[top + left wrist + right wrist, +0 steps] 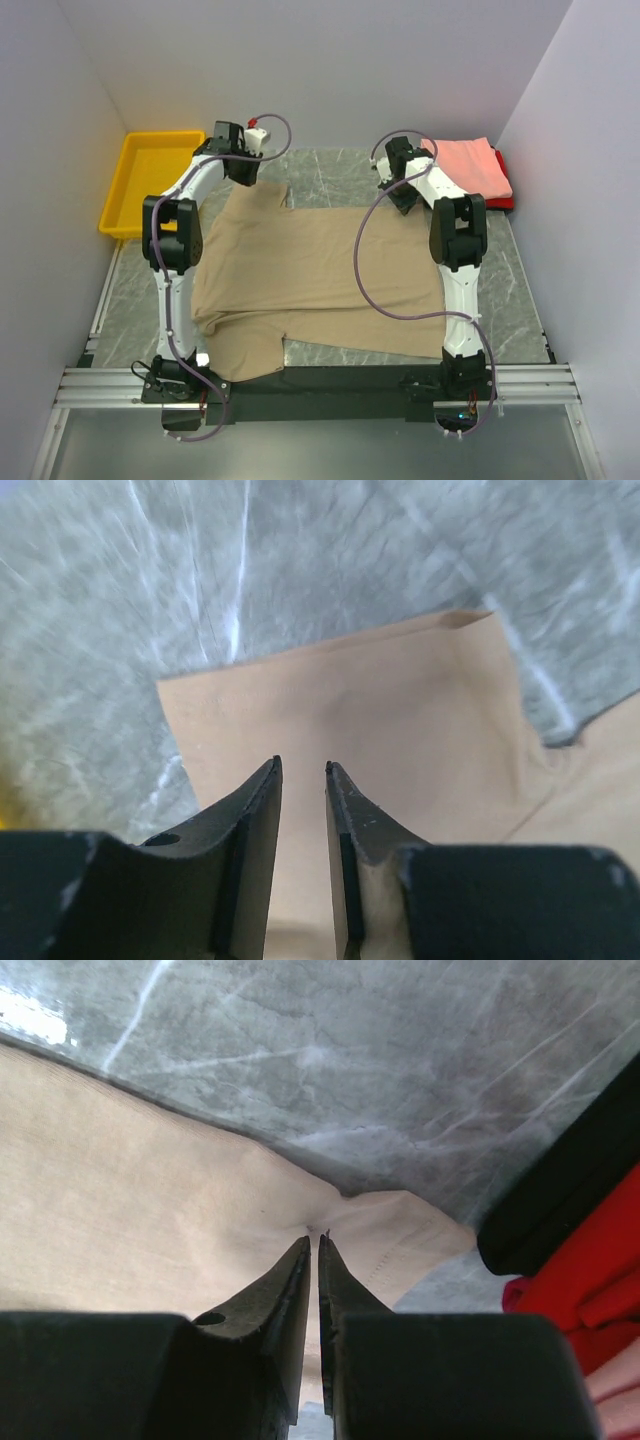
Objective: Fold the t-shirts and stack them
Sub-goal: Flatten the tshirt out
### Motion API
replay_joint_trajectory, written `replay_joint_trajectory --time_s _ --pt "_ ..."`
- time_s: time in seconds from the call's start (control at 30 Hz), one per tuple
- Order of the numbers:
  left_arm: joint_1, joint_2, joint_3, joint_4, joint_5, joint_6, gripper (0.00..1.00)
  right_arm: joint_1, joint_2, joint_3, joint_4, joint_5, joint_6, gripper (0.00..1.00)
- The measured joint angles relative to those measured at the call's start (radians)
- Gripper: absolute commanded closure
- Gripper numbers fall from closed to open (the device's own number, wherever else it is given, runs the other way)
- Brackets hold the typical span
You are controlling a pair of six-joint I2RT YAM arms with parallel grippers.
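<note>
From above, the tan t-shirt [300, 270] is lying spread over the middle of the grey marble worktop [330, 165], between the two arms. One sleeve is reaching toward the far left and another is trailing toward the near edge. The left pincer [250, 181] is hanging over that far-left sleeve, and the right pincer [403, 206] is sitting at the shirt's far-right corner. A salmon pink t-shirt [470, 160] is lying folded at the far right of the worktop, on top of a red t-shirt [506, 199] whose edge is showing beneath it. A yellow bin [150, 140] is standing off the far-left corner.

In the left wrist view, the left pincer [302, 770] is pointing down over the sleeve of the tan t-shirt [380, 710]. Its jaws are standing a little apart, released, with flat cloth showing through the gap and nothing caught between them. The worktop [300, 560] beyond is looking blurred.

In the right wrist view, the right pincer [314, 1240] is clenching almost fully on the tan t-shirt [150, 1200], nipping the cloth near its edge, and the fabric is puckering up to the tips. The red t-shirt [590, 1270] is lying to the right, well apart from the tips.
</note>
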Motion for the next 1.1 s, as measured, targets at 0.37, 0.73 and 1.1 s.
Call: replay_joint_trajectory --time_s 0.37,0.73,1.1 --pt "0.034 0.075 -0.029 -0.037 -0.01 -0.012 0.71 0.001 0.084 0.108 -0.032 0.052 -0.074 0.86" --pt "0.093 0.204 0.176 -0.052 -0.019 -0.028 0.63 0.007 0.103 0.149 0.034 0.091 -0.12 0.63" --pt "0.13 0.097 0.054 -0.029 -0.021 -0.041 0.39 -0.021 0.054 0.198 0.084 -0.013 -0.043 0.41"
